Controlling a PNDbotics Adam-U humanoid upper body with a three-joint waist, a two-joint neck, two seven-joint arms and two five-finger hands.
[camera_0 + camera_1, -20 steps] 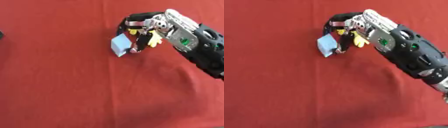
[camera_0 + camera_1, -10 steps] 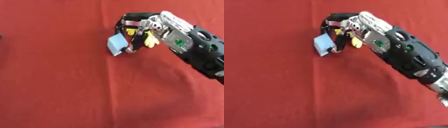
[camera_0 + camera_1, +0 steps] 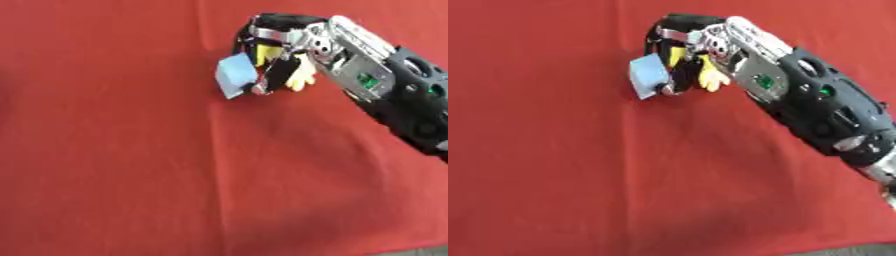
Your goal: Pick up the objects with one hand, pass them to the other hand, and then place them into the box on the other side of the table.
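The right hand (image 3: 280,55) reaches in from the right side over the red-covered table (image 3: 114,165), its black and silver arm (image 3: 815,110) running diagonally from the near right toward the far middle. The fingers (image 3: 278,22) curl over and down, clamped on a small light blue block (image 3: 236,76), which sits at the left edge of the hand with its broad face turned toward the left. The block is tilted, one corner pointing down toward the cloth; whether that corner touches the table or hangs just above it cannot be told. A faint dark shadow lies on the cloth just near and to the right of the hand.

On the cloth beneath the hand, right of the blue block, is a yellow thing (image 3: 300,76) with a lobed lower edge; a second patch of yellow shows higher up between the fingers, and whether the two are one object cannot be made out. The yellow thing lies on the cloth under the hand, just beside the block.

The cloth shows soft creases, one running from far to near below the hand. The left hand appears in neither view, and no box is visible on the table.
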